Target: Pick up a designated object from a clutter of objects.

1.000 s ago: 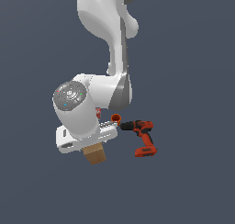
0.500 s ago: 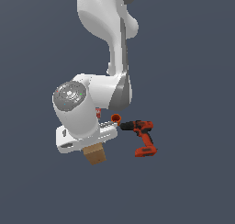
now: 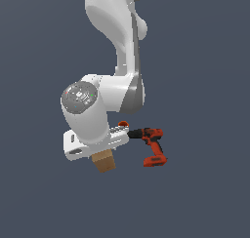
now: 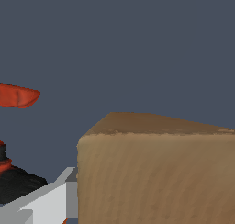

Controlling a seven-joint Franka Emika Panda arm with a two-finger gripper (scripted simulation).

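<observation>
The designated object, a plain tan block, sits right under my white hand in the exterior view. My gripper holds it from above, its fingers hidden there by the hand. In the wrist view the tan block fills the near field. One grey-white finger lies flat against its side, and the other finger is hidden behind the block. Of the clutter, the orange-red and black drill lies just to the exterior view's right of the hand. A small orange cup peeks out behind the wrist.
The drill's dark body shows close beside the finger in the wrist view, with an orange-red piece further off. The arm's large white links rise above the hand. The ground all around is plain dark grey.
</observation>
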